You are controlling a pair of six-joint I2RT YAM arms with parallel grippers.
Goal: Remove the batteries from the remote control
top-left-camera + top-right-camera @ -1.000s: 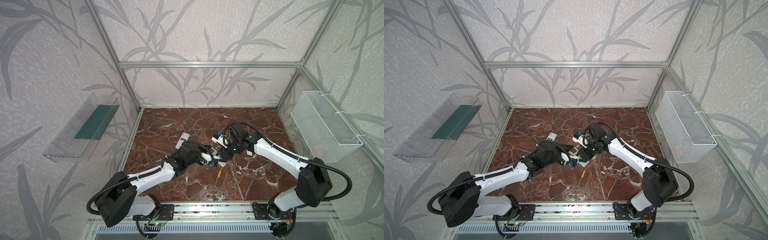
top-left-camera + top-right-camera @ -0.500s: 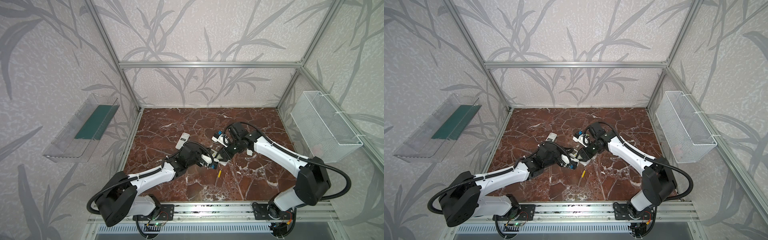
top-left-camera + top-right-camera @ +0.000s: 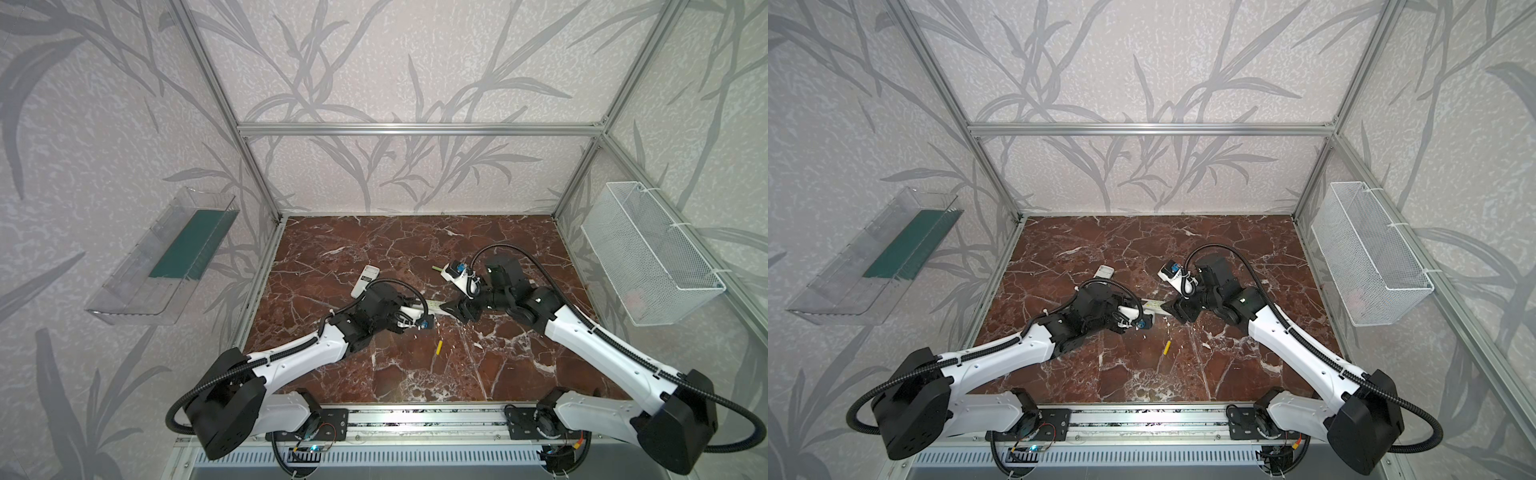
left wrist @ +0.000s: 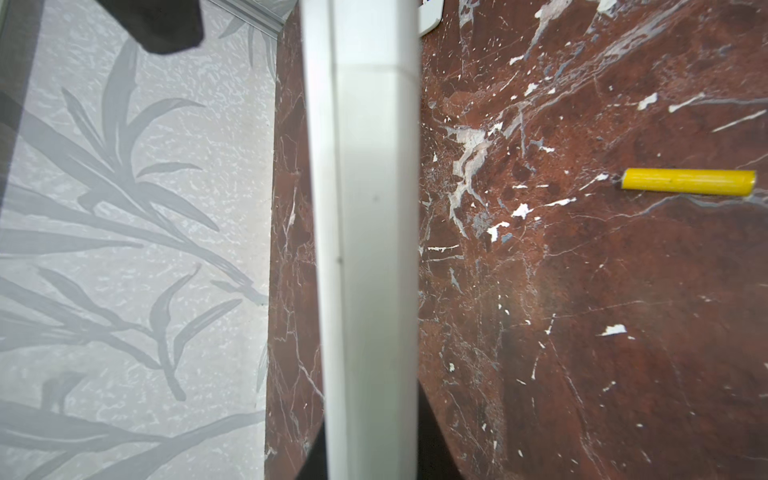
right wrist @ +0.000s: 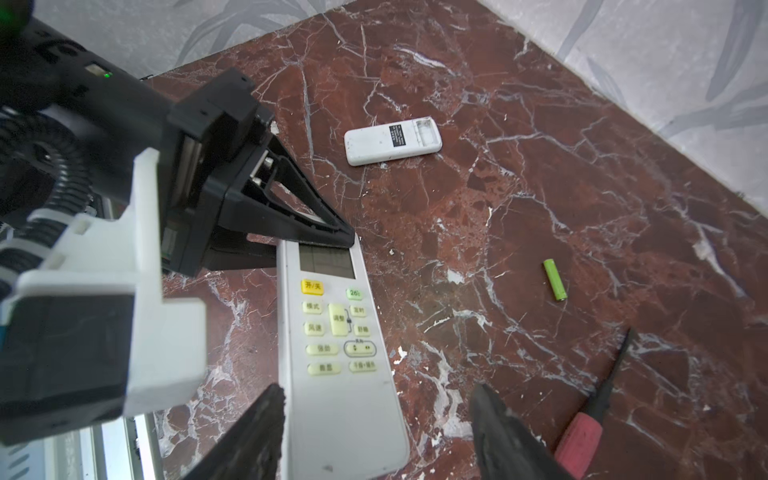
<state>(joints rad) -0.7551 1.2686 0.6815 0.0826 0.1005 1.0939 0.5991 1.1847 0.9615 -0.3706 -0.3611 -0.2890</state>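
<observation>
The long white remote control [image 5: 336, 332] is held button-side up above mid-floor, and its battery compartment is hidden. My left gripper [image 5: 318, 244] is shut on its display end; in the left wrist view the remote [image 4: 365, 208] runs edge-on between the jaws. My right gripper [image 5: 376, 392] stands open astride the other end, one finger beside the edge and the other well apart. In both top views the two grippers meet over the remote [image 3: 434, 306]. Two batteries lie loose: a yellow one [image 3: 439, 348] toward the front and a green one [image 5: 555, 279] farther back.
A smaller white remote [image 5: 392, 141] lies behind the left arm with its back up. A red-handled screwdriver [image 5: 582, 440] rests beside my right gripper. A wire basket [image 3: 648, 257] hangs on the right wall, a clear shelf [image 3: 166, 266] on the left.
My right gripper's jaws have spread wider around the remote's end. The left gripper's jaws have closed in on the remote. The left arm has hardly moved; the right has risen and turned.
</observation>
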